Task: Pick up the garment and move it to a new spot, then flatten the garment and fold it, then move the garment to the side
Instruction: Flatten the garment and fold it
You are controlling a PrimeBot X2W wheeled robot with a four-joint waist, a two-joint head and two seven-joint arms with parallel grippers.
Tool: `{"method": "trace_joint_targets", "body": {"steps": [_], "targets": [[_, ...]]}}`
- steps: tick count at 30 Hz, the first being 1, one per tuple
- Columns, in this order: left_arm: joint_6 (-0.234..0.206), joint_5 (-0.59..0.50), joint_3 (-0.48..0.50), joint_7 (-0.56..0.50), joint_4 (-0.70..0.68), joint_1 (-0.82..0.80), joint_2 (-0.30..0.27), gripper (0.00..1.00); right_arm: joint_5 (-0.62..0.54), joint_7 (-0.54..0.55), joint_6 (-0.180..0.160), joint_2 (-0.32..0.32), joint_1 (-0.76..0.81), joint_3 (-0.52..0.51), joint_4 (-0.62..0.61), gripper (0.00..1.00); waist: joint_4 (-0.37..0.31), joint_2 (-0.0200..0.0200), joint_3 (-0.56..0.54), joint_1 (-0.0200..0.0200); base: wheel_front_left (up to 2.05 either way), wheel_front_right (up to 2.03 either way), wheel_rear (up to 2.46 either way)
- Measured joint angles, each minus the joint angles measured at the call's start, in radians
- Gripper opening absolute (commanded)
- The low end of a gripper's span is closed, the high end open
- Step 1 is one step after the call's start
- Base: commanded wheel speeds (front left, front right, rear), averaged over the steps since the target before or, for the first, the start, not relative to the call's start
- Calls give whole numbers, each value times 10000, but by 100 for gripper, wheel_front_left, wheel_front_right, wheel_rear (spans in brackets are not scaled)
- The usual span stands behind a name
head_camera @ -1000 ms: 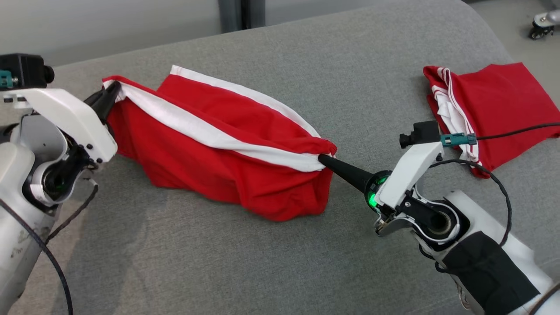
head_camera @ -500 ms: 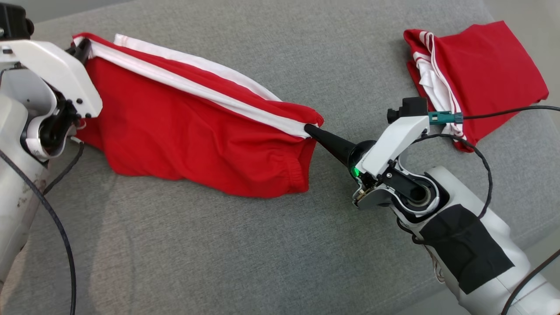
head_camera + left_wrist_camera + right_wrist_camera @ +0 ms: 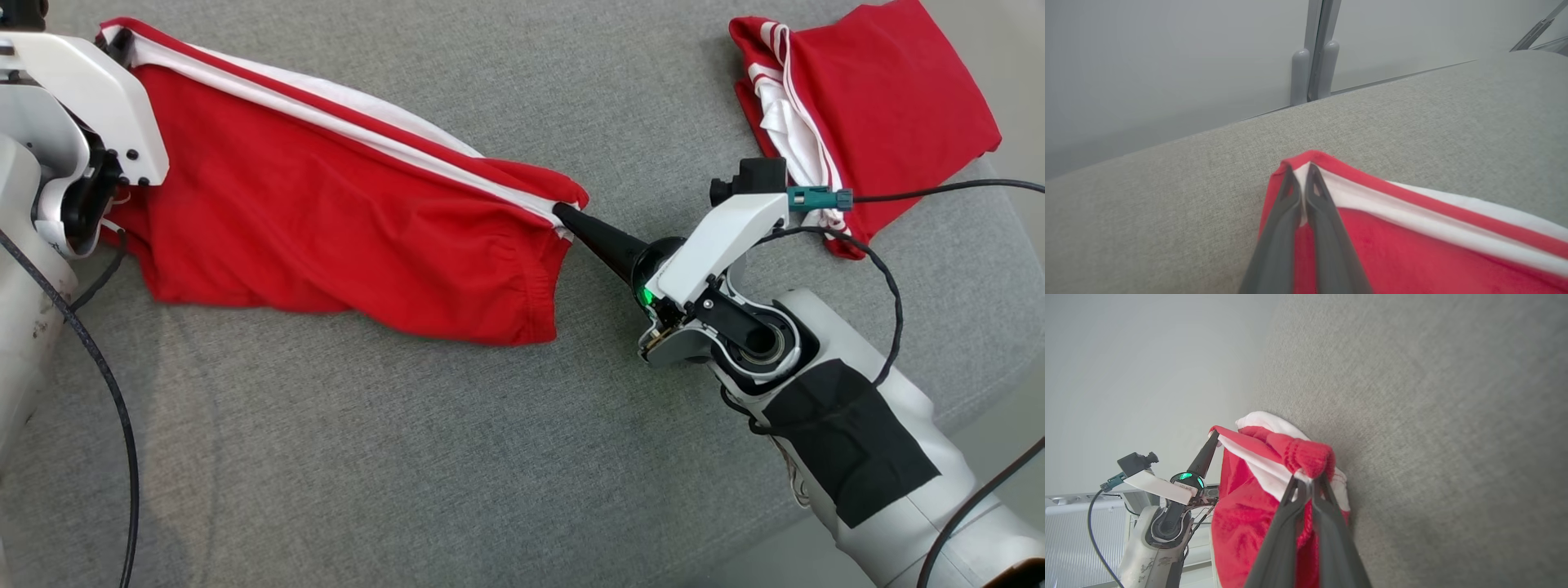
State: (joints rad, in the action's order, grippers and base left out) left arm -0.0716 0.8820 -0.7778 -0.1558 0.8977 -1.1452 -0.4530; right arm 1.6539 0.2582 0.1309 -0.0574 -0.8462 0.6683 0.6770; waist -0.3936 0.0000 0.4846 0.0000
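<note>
The garment (image 3: 326, 212), red shorts with a white side stripe, hangs stretched between my two grippers over the grey cushion (image 3: 408, 457), its lower hem resting on the fabric. My left gripper (image 3: 114, 42) at the far upper left is shut on one end; the left wrist view shows its fingertips (image 3: 1302, 173) pinching the striped corner of the garment (image 3: 1412, 245). My right gripper (image 3: 563, 214) is shut on the other end, at the bunched waistband (image 3: 1306, 457). The right wrist view has the right gripper (image 3: 1308, 482) and, beyond the cloth, the left gripper (image 3: 1212, 439).
A second red garment (image 3: 882, 106) with white stripes lies folded at the upper right of the cushion, behind my right wrist. A black cable (image 3: 939, 192) runs over it. The cushion's edge (image 3: 971, 408) falls away at the lower right. A grey wall (image 3: 1167, 61) stands behind.
The head camera has tilted down, shifting the whole picture up. The garment, sagging and bunched a second ago, is drawn longer and flatter between the two grippers, which stay shut on its ends.
</note>
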Motion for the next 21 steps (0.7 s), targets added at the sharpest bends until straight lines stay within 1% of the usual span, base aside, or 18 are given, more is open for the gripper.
{"method": "trace_joint_targets", "body": {"steps": [3, 5, 7, 8, 9, 13, 16, 21], "targets": [[178, -98, -84, 247, 558, -244, 148, 0, 15, -52, 0, 33, -64, 54, -50, 0, -94, 0, 134, 0, 0, 0, 0], [230, -132, -123, 405, 767, -343, 265, 17, 17, -142, 0, 58, -102, 63, -73, 0, -120, -1, 172, 0, 0, 0, 0], [286, -228, -205, 520, 993, -406, 316, 45, 40, -224, -2, 67, -110, 59, -50, 0, -129, 0, 194, 0, 0, 0, 0], [316, -288, -267, 523, 1133, -450, 349, 100, 44, -303, -2, 77, -130, 63, 0, 69, -126, 0, 199, 0, 0, 0, 0], [316, -299, -299, 523, 1256, -499, 393, 100, 46, -332, -2, 86, -168, 67, 58, 100, -120, 0, 205, 0, 0, 0, 0], [445, -468, -523, 558, 1680, -539, 568, 100, 48, -552, -2, 86, -239, 102, 165, 100, -73, 0, 191, 1, 0, 0, 0], [460, -581, -585, 961, 1885, -614, 602, 100, 38, -734, -2, 86, -256, 82, 272, 100, -12, 0, 133, 0, 0, 0, 0], [483, -568, -476, 1824, 2056, -707, 857, 100, -217, -1081, -2, 82, -250, 71, 454, 100, 124, 0, -71, 0, 0, 0, 0]]}}
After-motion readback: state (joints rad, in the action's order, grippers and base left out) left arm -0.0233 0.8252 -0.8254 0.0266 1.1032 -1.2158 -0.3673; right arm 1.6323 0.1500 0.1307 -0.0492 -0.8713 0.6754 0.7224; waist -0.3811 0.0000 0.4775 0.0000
